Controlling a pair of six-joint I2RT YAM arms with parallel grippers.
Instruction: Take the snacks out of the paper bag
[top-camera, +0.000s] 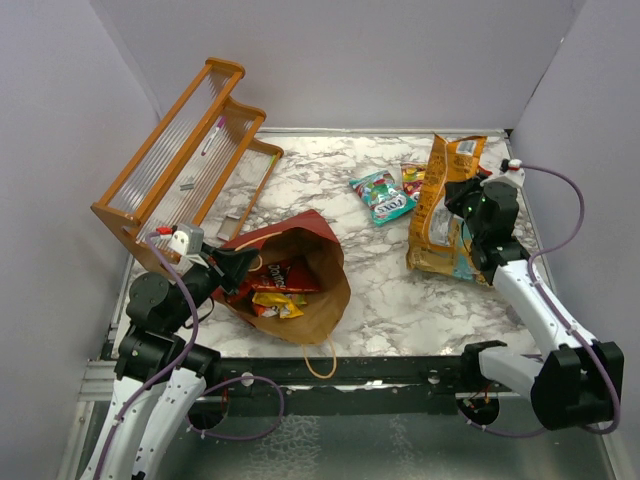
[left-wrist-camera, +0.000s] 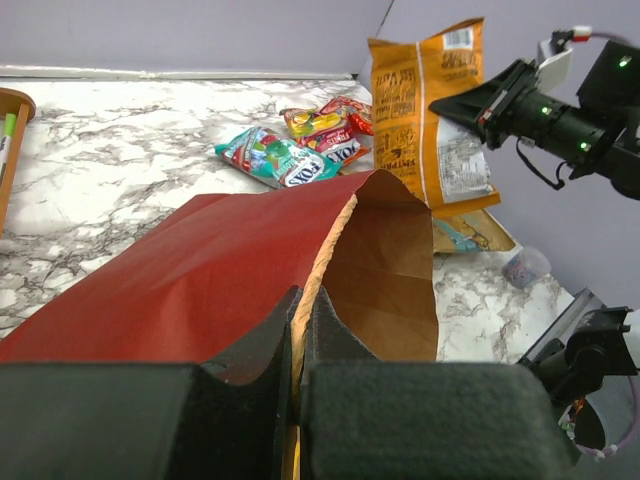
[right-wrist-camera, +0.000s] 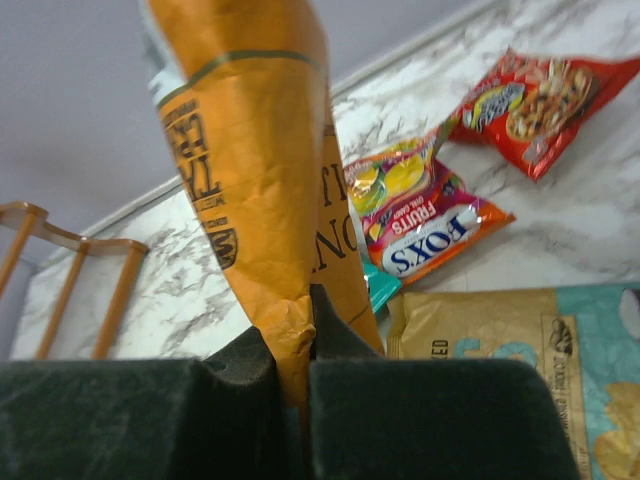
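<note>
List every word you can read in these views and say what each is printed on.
"FOX'S" and "FRUITS": on the pink-orange candy packet lying on the table.
"FOX'S": on the teal packet beside it.
"Doritos": on the red packet inside the paper bag, only just legible.
Orange chip bag: the big sideways lettering is creased and unreadable, and its white label is too small to read.

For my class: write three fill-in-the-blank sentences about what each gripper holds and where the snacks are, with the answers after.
1. The left gripper is shut on the rim of the paper bag, which is ____ outside.
2. The right gripper holds the ____ chip bag upright.
3. Red and yellow snack packets lie ____ the paper bag.
Answers: red; orange; inside.
</note>
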